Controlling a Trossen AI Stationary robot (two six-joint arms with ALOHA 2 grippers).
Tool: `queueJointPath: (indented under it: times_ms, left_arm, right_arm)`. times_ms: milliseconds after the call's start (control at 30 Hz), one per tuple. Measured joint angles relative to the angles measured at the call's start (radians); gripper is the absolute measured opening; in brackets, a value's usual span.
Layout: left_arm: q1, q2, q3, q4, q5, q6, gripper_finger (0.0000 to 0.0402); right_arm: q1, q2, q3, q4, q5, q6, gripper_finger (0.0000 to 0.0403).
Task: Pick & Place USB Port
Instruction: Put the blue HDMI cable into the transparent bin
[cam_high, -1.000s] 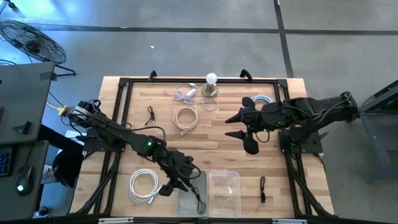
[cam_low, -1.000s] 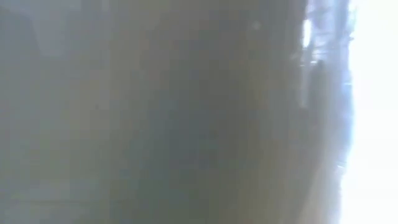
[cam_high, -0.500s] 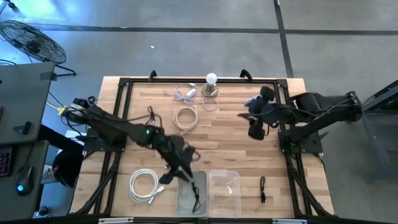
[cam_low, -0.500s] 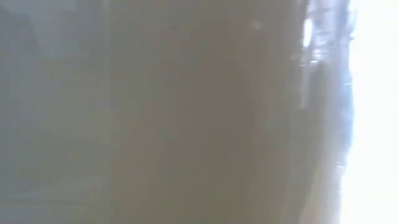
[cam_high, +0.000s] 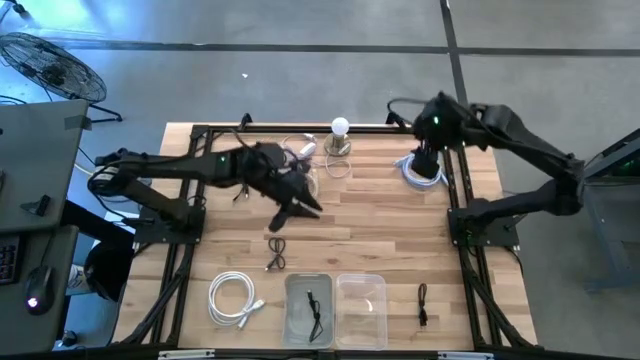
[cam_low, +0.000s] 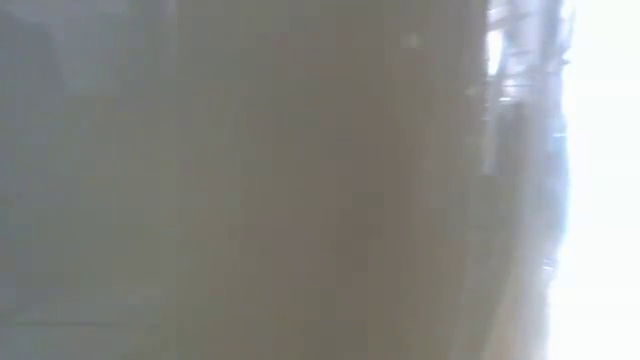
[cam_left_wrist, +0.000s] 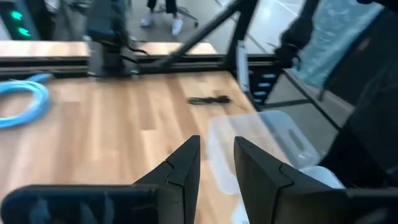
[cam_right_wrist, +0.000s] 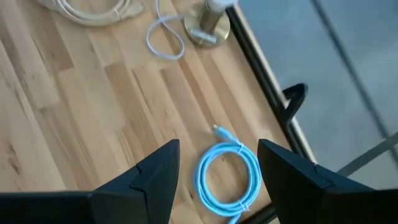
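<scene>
USB cable (cam_high: 313, 312) lies in bin (cam_high: 306, 318); low view shows only blur.

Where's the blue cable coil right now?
In the high view, the blue cable coil lies at the table's far right edge, directly under the right tool, right of the lamp.

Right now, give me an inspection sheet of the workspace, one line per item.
Surface: wooden table, black frame around it.
Job's things: left clear bin holds a black cable; right clear bin looks empty.
Clutter: small lamp at the far edge.
Grippers: left gripper above mid-table, jaws slightly apart, nothing held; right gripper open, well above the blue cable.
Cables: white coil, beige coil, loose black cable, another black cable by the right bin.
Surroundings: floor fan; low view shows nothing readable.
</scene>
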Motion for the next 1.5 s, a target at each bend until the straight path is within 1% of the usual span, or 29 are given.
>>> queueJointPath:
  times_ms: [133, 233, 400, 533, 667, 833, 1067, 1200, 1333, 1500]
  left_arm:
    - [0.054, -0.012, 0.000, 0.004, -0.019, 0.034, 0.0097]
    - [0.078, -0.012, 0.000, 0.006, -0.030, 0.060, 0.0097]
    - [0.102, -0.012, 0.000, 0.006, -0.033, 0.096, 0.0097]
    - [0.129, -0.014, 0.000, 0.006, 0.016, 0.100, 0.0097]
    - [0.171, -0.038, 0.001, 0.013, 0.071, 0.122, 0.0097]
    - [0.234, -0.073, 0.001, 0.006, 0.136, 0.147, 0.0097]
    - [0.295, -0.101, 0.001, -0.003, 0.208, 0.179, 0.0097]
    - [0.305, -0.106, 0.001, -0.004, 0.235, 0.179, 0.0097]
    - [0.302, -0.105, 0.001, -0.007, 0.240, 0.197, 0.0097]
    - [0.302, -0.105, 0.001, -0.010, 0.240, 0.197, 0.0097]
  right_arm:
    - [-0.157, 0.039, 0.000, -0.006, -0.116, -0.110, 0.0209]
    - [-0.250, 0.078, 0.000, -0.031, -0.177, -0.174, 0.0209]
    - [-0.346, 0.139, 0.000, -0.081, -0.207, -0.216, 0.0209]
    - [-0.366, 0.149, -0.055, -0.045, -0.236, -0.217, 0.0209]
    - [-0.366, 0.149, -0.176, -0.012, -0.251, -0.216, 0.0209]
    - [-0.364, 0.149, -0.333, 0.100, -0.259, -0.184, 0.0209]
    - [-0.364, 0.149, -0.482, 0.227, -0.257, -0.128, 0.0209]
    - [-0.364, 0.149, -0.533, 0.269, -0.252, -0.105, 0.0209]
    - [-0.364, 0.149, -0.558, 0.313, -0.221, -0.081, 0.0209]
    - [-0.364, 0.149, -0.581, 0.338, -0.219, -0.076, 0.0209]
